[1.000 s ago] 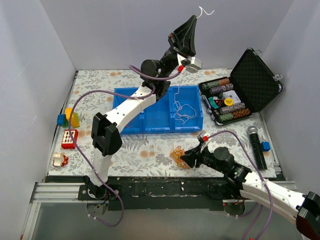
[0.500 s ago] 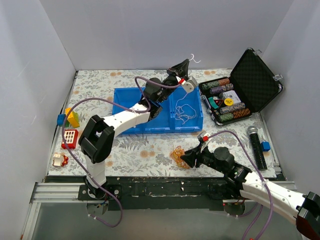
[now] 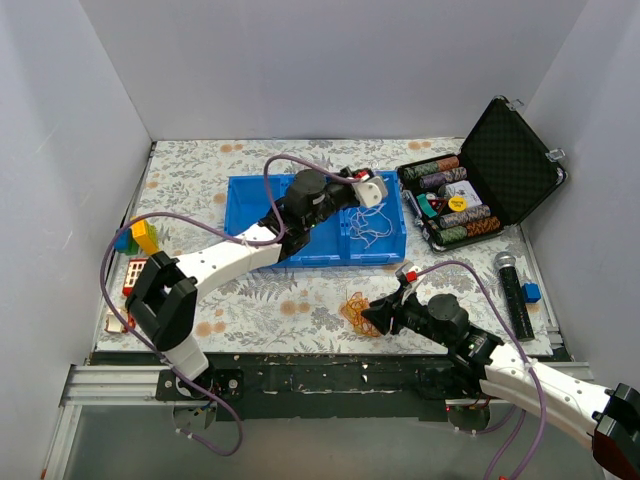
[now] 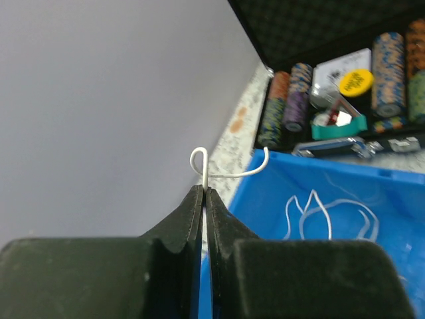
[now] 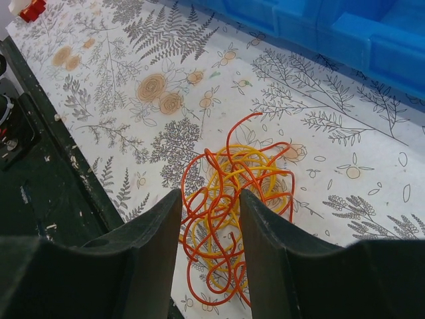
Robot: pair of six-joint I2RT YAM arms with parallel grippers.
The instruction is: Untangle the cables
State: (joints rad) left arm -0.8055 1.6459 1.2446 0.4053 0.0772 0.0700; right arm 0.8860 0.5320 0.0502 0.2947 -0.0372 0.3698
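Note:
An orange and yellow cable tangle [image 3: 354, 307] lies on the floral mat near the front edge. It also shows in the right wrist view [image 5: 232, 173]. My right gripper [image 5: 209, 197] is open and low over it, with a finger on each side of the tangle's near part [image 3: 374, 315]. My left gripper [image 4: 204, 189] is shut on a thin white cable [image 4: 207, 166], whose hooked end sticks out past the tips. It hangs over the blue bin's [image 3: 260, 190] right compartment [image 3: 368, 181]. More white cable [image 3: 368, 226] lies loose in that compartment [image 4: 329, 212].
An open black case of poker chips [image 3: 470, 200] stands right of the bin. A black microphone [image 3: 515, 292] lies at the right edge. Toy blocks [image 3: 140, 236] and a red piece [image 3: 139, 275] sit at the left. The table's dark front rail [image 5: 26, 173] is close to the tangle.
My left arm has come down from high above the back wall to well above the bin, still shut on the white cable. The right gripper and the tangle have not moved.

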